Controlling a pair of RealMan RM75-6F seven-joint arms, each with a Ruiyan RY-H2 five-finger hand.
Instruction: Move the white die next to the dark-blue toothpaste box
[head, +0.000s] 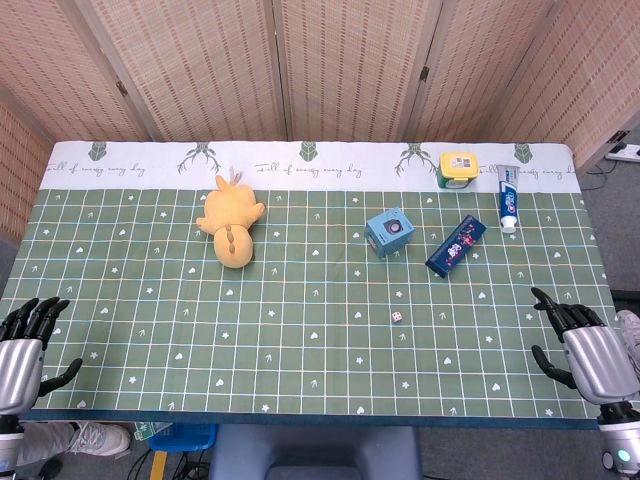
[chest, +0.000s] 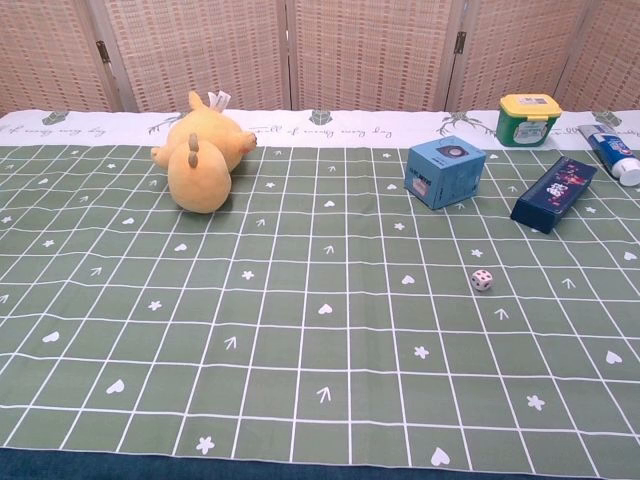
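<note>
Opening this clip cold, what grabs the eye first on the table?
The yellow plush toy lying at the far left of the green grid cloth stands out most. Right of centre sit a light-blue box and the dark-blue toothpaste box, with the small white die alone nearer the robot. Both hands rest apart at the near corners, left hand and right hand, holding nothing.

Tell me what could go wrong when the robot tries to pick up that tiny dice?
The white die is very small beside the big right hand, so it could slip out or roll away. The dark-blue toothpaste box lies close to the light-blue box and the toothpaste tube, so a reaching hand might bump one.
</note>
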